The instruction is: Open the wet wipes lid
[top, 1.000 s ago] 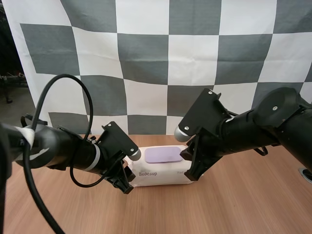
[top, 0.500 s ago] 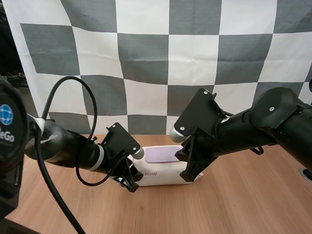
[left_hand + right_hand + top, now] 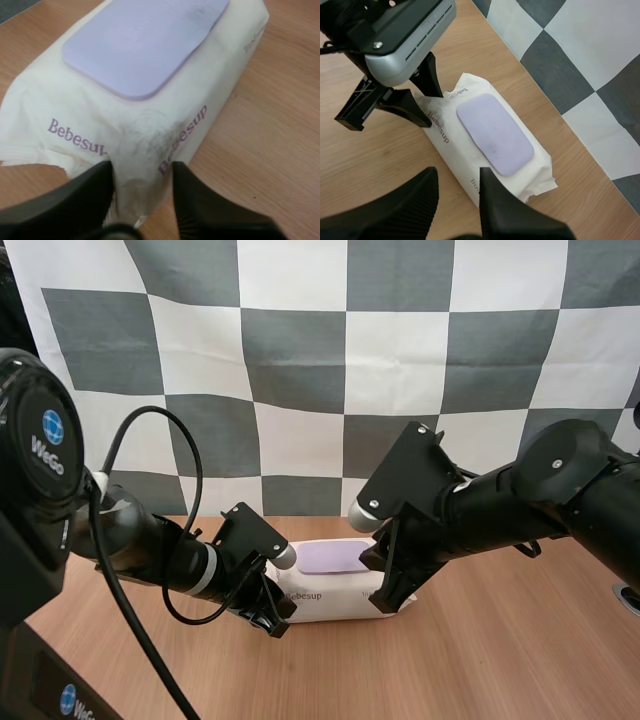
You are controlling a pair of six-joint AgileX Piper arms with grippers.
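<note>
Slippage is looming: left gripper (image 3: 142, 171) is closing around only the pack's (image 3: 335, 592) soft end wrapper while right gripper (image 3: 459, 176), fingers apart, is hovering over the pack's other end, so prying the lid (image 3: 333, 558), lying shut atop the pack, is risking dragging everything.

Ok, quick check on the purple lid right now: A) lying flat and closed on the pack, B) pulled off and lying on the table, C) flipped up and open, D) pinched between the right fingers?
A: the lid lies flat and closed on the wet wipes pack, and the right gripper is open, clear of it.
</note>
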